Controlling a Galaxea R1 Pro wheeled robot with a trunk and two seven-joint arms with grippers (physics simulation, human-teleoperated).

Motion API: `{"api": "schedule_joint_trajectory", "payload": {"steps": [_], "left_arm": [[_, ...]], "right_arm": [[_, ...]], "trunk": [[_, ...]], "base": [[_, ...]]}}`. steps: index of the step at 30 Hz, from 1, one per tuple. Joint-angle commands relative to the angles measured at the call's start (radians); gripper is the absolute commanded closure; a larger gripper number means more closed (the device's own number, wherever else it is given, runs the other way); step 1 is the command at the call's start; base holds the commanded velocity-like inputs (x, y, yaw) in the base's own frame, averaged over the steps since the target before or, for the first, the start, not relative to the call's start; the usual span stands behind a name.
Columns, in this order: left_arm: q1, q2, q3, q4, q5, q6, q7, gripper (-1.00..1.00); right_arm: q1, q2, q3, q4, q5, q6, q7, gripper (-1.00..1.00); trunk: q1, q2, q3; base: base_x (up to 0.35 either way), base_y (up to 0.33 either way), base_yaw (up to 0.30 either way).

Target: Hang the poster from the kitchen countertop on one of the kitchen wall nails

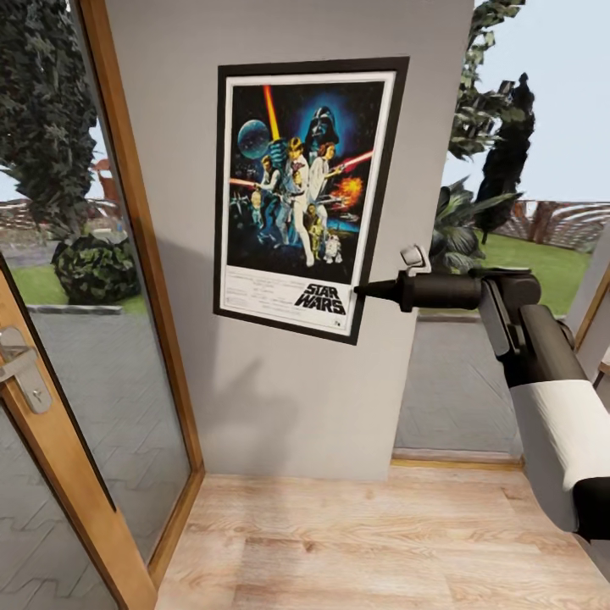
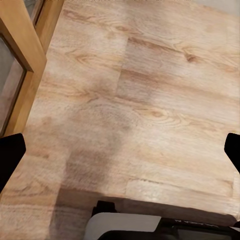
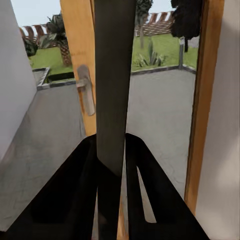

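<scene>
The Star Wars poster, black-framed with a white title strip, hangs slightly tilted flat against the light grey wall. My right gripper is shut on its lower right edge, the arm reaching in from the right. In the right wrist view the poster shows edge-on as a dark upright strip pinched between the two black fingers. No wall nail can be made out, and the kitchen countertop is out of view. My left gripper hangs open over the wooden floor, its fingertips far apart.
A wood-framed glass door with a metal handle stands at the left of the wall panel. A window onto a garden lies to the right. Light wooden floor spreads below. The robot's base edges into the left wrist view.
</scene>
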Motion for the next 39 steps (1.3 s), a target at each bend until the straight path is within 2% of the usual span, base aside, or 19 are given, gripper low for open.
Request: {"api": "schedule_joint_trajectory", "payload": {"steps": [1, 5, 11, 39], "left_arm": [[0.0, 0.0, 0.002, 0.0, 0.006, 0.0, -0.006, -1.0], [0.001, 0.0, 0.002, -0.001, 0.006, 0.001, -0.006, -1.0], [0.0, 0.0, 0.002, -0.001, 0.006, 0.0, -0.006, -1.0], [0.0, 0.0, 0.002, -0.001, 0.006, 0.001, -0.006, -1.0]], "right_arm": [[0.0, -0.001, 0.003, 0.003, -0.008, 0.006, 0.002, 1.0], [0.0, -0.002, 0.007, 0.011, -0.008, -0.008, 0.005, 1.0], [0.0, -0.002, 0.038, 0.014, -0.008, -0.014, 0.026, 1.0], [0.0, -0.002, 0.038, 0.012, -0.008, -0.015, 0.026, 1.0]], "trunk": [[0.0, -0.001, 0.0], [0.0, -0.001, 0.0], [0.0, -0.001, 0.0], [0.0, -0.001, 0.0]], "base": [[0.0, 0.0, 0.0], [0.0, 0.0, 0.0], [0.0, 0.0, 0.0], [0.01, 0.0, 0.0]]}}
